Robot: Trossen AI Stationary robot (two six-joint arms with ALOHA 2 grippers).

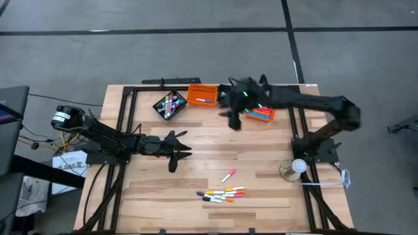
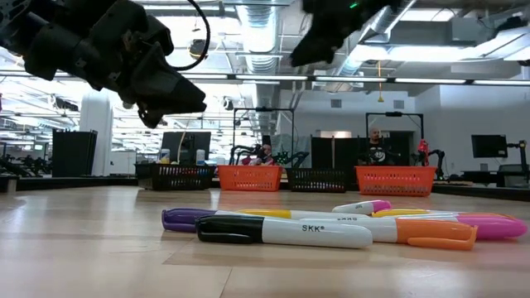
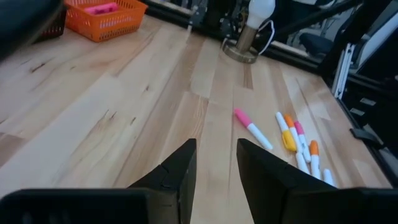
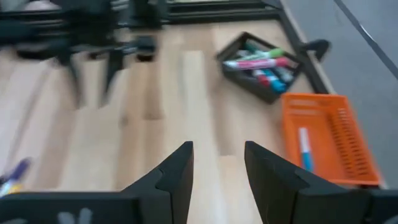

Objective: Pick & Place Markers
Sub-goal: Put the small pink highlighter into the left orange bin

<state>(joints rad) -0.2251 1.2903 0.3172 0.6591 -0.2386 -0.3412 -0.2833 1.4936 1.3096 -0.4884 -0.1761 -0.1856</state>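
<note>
Markers (image 1: pixel 223 193) wait at six o'clock — sorting partly done.
Left pincer (image 1: pixel 177 151) mid-table, right pincer (image 1: pixel 234 121) at twelve beside the bins (image 1: pixel 202 95) — both parted, empty; some markers binned, a cluster left.

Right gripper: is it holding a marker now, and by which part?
Nothing held. The right gripper has open jaws with only bare table between them.

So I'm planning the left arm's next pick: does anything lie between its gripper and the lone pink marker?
Nothing visible does. The left gripper is open and empty, and only bare table lies between it and the pink marker. The other markers lie beyond it, off the direct line.
</note>
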